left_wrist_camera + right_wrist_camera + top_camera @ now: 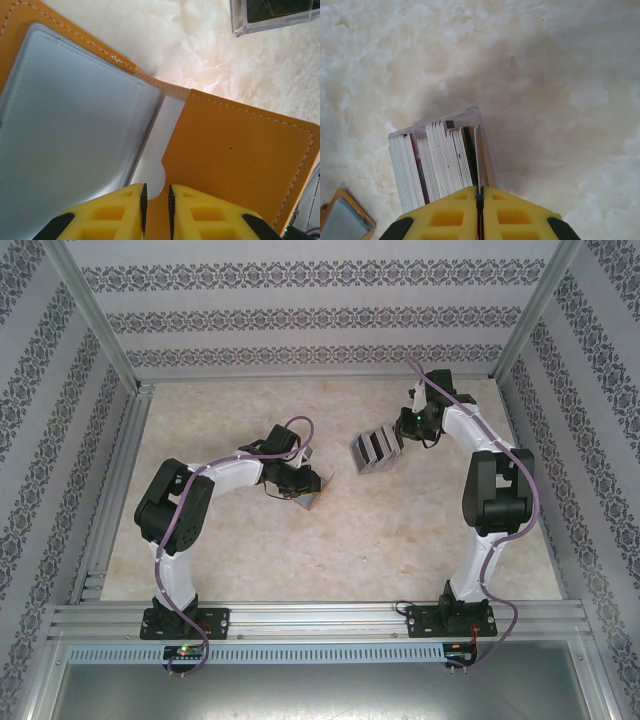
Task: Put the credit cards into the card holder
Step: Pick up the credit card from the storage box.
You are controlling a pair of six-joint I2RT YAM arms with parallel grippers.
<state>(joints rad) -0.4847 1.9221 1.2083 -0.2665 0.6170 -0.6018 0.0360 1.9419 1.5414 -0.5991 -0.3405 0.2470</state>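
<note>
The card holder lies open, orange with a pale blue-grey pocket. My left gripper is shut on its near edge, and orange shows between the narrow jaws. From above, that gripper holds the card holder tilted off the table at centre. The credit cards stand on edge in a clear box, grey with a few reddish ones. My right gripper is shut on the rightmost card of the stack. In the top view, the right gripper sits beside the cards.
The marble-patterned table is walled by an aluminium frame and patterned panels. A corner of the clear box shows beyond the card holder in the left wrist view. The card holder lies at the lower left in the right wrist view.
</note>
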